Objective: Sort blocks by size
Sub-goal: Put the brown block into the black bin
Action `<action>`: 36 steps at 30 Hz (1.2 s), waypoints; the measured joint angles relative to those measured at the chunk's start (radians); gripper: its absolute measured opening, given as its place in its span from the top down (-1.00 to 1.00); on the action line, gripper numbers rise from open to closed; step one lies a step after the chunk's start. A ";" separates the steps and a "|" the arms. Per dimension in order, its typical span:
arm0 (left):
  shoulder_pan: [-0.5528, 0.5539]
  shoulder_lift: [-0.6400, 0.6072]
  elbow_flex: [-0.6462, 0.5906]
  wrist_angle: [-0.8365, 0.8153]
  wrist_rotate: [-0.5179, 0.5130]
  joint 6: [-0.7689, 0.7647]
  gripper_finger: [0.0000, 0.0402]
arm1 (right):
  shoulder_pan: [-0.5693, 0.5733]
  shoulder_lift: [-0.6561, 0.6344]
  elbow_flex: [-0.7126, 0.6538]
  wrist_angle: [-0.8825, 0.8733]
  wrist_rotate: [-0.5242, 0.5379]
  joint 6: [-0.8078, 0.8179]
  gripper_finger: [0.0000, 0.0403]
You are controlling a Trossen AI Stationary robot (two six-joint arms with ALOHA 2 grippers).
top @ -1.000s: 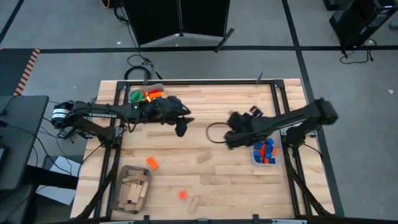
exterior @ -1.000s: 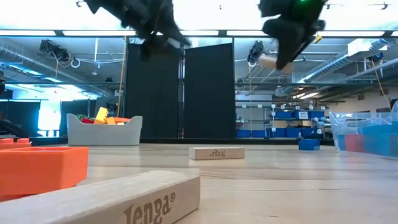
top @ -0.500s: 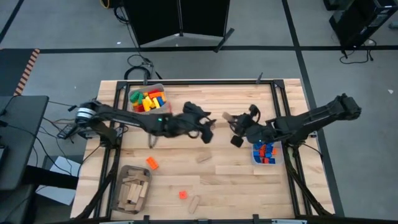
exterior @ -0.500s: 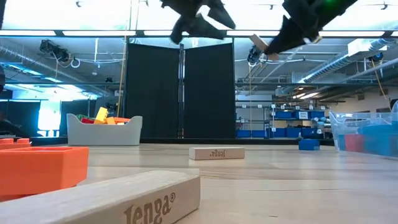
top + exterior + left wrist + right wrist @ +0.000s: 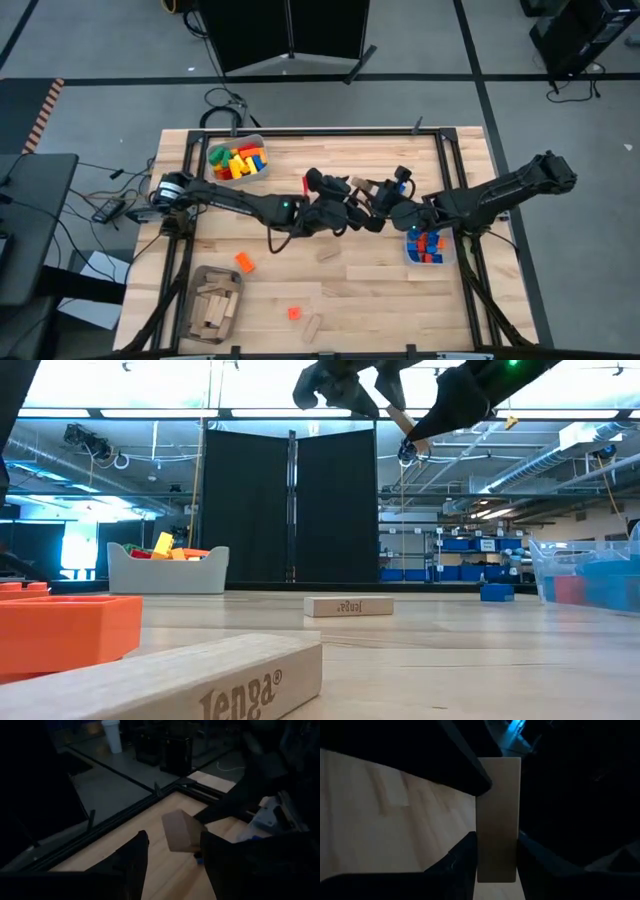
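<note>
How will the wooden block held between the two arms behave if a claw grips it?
The wooden block looks rigid, so it probably will not bend. Its flat sides suit the right claw, shut on it. Its smooth faces might slip.

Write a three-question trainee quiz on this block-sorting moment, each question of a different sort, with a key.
1. True or false: the right gripper holds a wooden block.
2. Multiple choice: the left gripper is A) shut on an orange brick, B) open around the free end of the same wooden block, C) resting on the table.
3. Fill in: the clear bin under the right arm holds red and ____ bricks.

Key: 1 true; 2 B; 3 blue.
</note>
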 joint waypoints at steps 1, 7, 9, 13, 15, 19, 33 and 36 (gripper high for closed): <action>0.001 0.001 0.000 0.001 0.000 0.000 0.06 | 0.000 0.000 0.000 0.000 0.012 -0.016 0.41; 0.004 0.001 0.000 0.021 -0.052 -0.001 0.06 | 0.001 -0.004 0.000 0.006 0.102 -0.064 0.41; 0.004 0.001 0.000 0.021 -0.072 0.002 0.06 | 0.004 -0.013 0.000 0.018 0.115 -0.111 0.41; 0.005 0.001 0.000 0.044 -0.078 0.055 0.06 | 0.003 -0.032 0.000 0.046 0.127 -0.154 0.41; 0.005 0.001 -0.001 0.071 -0.078 0.078 0.06 | -0.003 -0.043 0.000 0.065 0.127 -0.183 0.41; 0.005 0.001 -0.001 0.128 -0.079 0.126 0.06 | -0.012 -0.057 0.000 0.095 0.123 -0.228 0.41; 0.029 0.001 -0.002 0.288 0.019 0.179 0.06 | -0.001 -0.075 0.000 0.150 0.118 -0.269 0.41; 0.038 0.001 -0.002 0.304 0.021 0.141 0.06 | 0.011 -0.075 0.000 0.158 0.118 -0.269 0.41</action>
